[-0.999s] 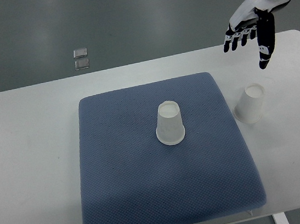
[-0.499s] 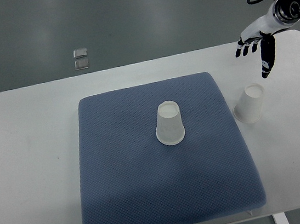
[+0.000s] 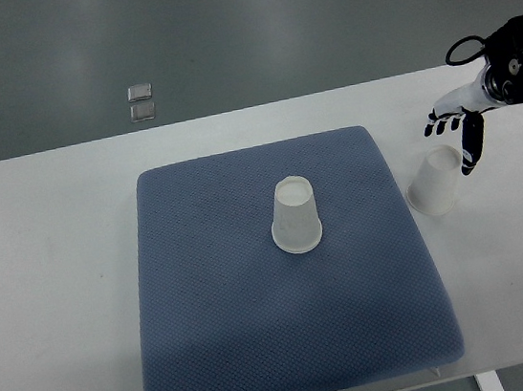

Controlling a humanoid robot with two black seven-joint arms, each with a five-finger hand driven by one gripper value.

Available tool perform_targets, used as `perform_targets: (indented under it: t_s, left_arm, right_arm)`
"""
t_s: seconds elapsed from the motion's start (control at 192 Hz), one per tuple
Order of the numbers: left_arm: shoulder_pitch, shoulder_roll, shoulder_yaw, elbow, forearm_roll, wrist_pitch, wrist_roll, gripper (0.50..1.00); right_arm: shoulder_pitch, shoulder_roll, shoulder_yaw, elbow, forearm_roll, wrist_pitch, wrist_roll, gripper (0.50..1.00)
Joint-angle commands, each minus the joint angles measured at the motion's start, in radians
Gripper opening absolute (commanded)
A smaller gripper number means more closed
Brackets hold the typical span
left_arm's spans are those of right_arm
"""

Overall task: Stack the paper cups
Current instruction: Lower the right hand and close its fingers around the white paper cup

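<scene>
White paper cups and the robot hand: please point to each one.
White paper cup on blue mat (image 3: 295, 218), top view, side wall.
White paper cup on table (image 3: 435, 184), top view, side wall.
Right hand (image 3: 456, 124), top view, palm.

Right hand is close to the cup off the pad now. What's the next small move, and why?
Probably ease the right hand down and left so its open fingers close around the cup on the table. The hand sits just beside that cup's upper right, holding nothing, and the other cup waits upside down on the blue pad.

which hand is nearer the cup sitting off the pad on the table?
Right. The right hand hovers open just beside the paper cup on the table, at its upper right. The left hand is out of view.
</scene>
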Motion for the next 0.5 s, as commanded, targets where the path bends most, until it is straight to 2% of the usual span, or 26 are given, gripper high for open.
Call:
perform_targets:
  t_s: [0.0, 0.109, 0.494]
  left_arm:
    - [0.0, 0.0, 0.0, 0.001, -0.001, 0.0, 0.0, 1.0]
    - [0.002, 0.0, 0.0, 0.001, -0.001, 0.0, 0.0, 1.0]
    - [0.007, 0.0, -0.001, 0.001, -0.001, 0.0, 0.0, 1.0]
  right_arm:
    - [-0.024, 0.004, 0.002, -0.004, 0.001, -0.017, 0.0, 0.913]
    - [-0.053, 0.009, 0.036, -0.021, 0.001, -0.044, 0.0, 0.913]
    - [-0.102, 0.013, 0.076, -0.059, 0.0, -0.046, -0.001, 0.887]
